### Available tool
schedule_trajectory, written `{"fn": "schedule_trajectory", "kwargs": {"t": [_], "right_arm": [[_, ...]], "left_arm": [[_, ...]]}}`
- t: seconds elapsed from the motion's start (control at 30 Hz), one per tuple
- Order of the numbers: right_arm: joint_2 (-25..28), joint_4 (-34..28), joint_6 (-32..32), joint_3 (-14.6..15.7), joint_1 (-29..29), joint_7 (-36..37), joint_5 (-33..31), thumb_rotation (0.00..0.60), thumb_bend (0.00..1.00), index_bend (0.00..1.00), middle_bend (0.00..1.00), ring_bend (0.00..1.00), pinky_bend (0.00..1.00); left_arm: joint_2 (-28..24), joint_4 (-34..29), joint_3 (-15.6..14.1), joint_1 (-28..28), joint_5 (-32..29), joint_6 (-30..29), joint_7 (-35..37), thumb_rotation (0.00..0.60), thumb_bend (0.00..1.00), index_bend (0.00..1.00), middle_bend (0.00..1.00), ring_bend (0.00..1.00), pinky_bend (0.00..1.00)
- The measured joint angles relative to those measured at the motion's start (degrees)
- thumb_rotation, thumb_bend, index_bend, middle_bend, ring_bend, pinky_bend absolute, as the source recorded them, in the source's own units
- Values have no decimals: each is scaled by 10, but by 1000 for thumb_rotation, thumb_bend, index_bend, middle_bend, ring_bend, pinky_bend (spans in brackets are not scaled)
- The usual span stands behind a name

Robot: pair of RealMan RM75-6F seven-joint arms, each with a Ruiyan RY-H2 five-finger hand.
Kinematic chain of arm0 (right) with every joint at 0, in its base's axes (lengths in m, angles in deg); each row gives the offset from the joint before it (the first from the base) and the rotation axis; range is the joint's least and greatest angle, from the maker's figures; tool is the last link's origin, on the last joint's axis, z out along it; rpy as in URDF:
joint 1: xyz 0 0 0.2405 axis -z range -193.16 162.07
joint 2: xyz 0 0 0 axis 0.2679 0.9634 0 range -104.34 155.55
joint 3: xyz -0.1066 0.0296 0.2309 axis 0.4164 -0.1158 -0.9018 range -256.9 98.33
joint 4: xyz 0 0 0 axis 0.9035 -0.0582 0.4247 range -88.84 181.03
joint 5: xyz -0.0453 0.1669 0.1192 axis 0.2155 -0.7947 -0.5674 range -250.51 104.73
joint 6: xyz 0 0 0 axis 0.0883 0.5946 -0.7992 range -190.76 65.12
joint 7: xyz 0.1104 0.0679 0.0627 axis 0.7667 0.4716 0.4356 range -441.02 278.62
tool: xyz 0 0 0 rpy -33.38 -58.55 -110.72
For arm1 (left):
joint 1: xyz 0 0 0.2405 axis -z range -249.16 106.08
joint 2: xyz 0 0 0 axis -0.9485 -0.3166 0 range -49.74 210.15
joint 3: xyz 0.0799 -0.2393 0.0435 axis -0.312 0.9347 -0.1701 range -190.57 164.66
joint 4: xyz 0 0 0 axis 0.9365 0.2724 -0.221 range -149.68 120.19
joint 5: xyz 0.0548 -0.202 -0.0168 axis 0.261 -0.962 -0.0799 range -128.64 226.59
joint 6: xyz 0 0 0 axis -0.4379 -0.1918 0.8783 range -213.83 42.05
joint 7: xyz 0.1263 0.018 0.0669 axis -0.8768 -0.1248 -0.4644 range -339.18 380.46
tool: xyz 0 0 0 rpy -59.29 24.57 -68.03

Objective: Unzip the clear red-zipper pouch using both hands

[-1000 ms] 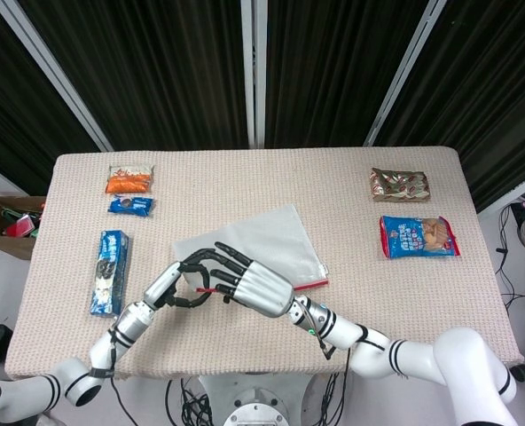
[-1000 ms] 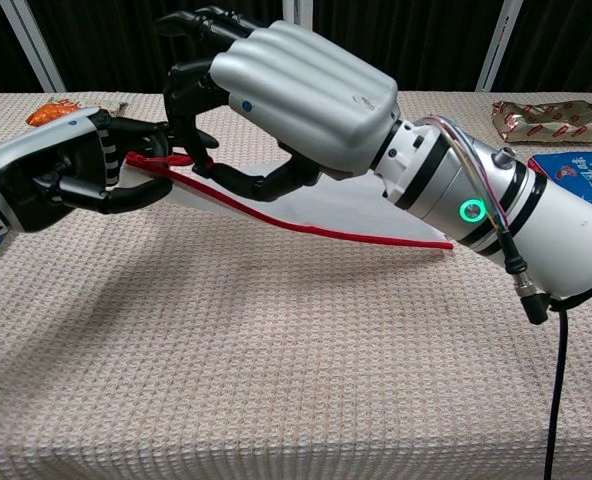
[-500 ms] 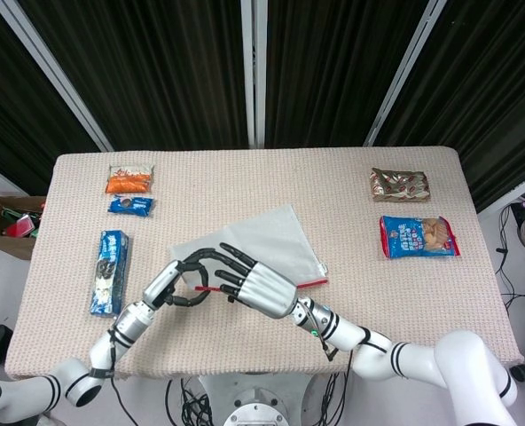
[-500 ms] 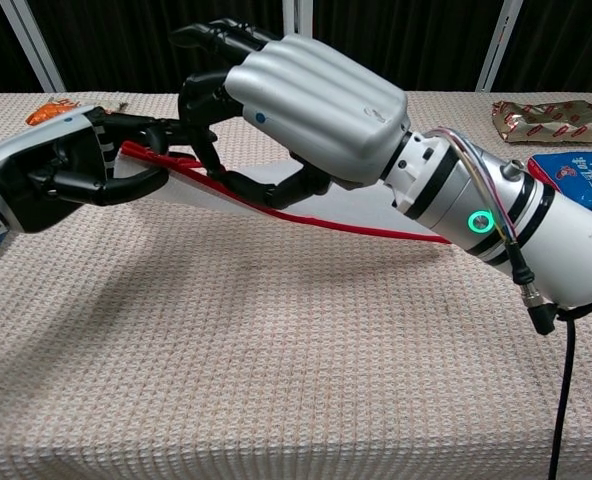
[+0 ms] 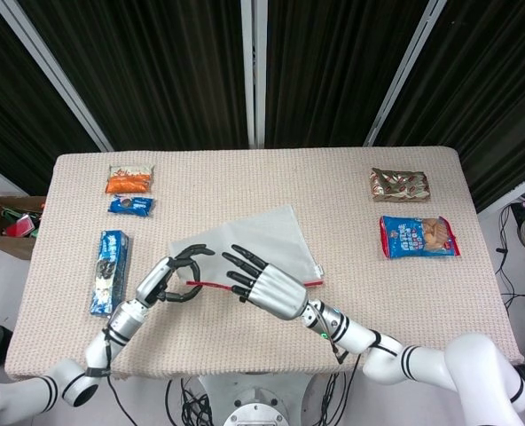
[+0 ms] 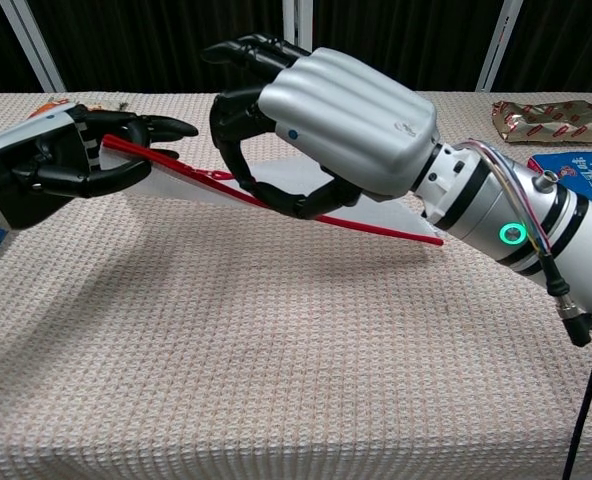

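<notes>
The clear pouch (image 5: 249, 238) lies mid-table with its red zipper (image 5: 211, 285) along the near edge. In the chest view the zipper (image 6: 376, 226) rises from the table toward the left. My left hand (image 5: 168, 279) (image 6: 46, 168) grips the raised left end of the zipper edge. My right hand (image 5: 267, 286) (image 6: 326, 115) is just right of it, thumb under and a curled finger over the red strip, pinching it. The slider itself is in view just left of my right hand's fingers.
An orange packet (image 5: 129, 181), a small blue packet (image 5: 131, 205) and a long blue cookie pack (image 5: 110, 271) lie at the left. A brown-red packet (image 5: 399, 185) and a blue cookie bag (image 5: 418, 236) lie at the right. A cardboard box (image 5: 5, 220) stands off the left edge.
The two hands have drawn apart along the zipper: the left hand moved left with the pouch's end, the right hand slid right. More red strip shows between them.
</notes>
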Motion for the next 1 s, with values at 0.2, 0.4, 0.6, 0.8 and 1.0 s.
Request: {"fn": "schedule_trajectory", "kwargs": {"t": [0.2, 0.4, 0.6, 0.8, 1.0], "right_arm": [[21, -10, -4, 14, 20, -12, 1, 600, 548, 1000, 322, 31, 0], [58, -19, -11, 32, 53, -28, -1, 600, 548, 1000, 322, 31, 0], [93, -23, -20, 46, 89, -34, -11, 600, 548, 1000, 322, 31, 0], [114, -18, -32, 51, 123, -29, -27, 600, 548, 1000, 322, 31, 0], [127, -2, -43, 56, 156, -17, -41, 600, 548, 1000, 322, 31, 0]], "left_arm": [[1, 8, 4, -5, -6, -3, -2, 600, 478, 657, 217, 90, 111], [1, 14, 6, -10, -10, -3, -17, 600, 481, 656, 217, 89, 111], [5, 22, 8, -18, -21, 3, -32, 600, 482, 656, 217, 90, 110], [8, 25, 10, -23, -25, 6, -36, 600, 483, 656, 217, 90, 111], [8, 23, 11, -26, -25, 7, -41, 600, 483, 657, 217, 90, 111]]}}
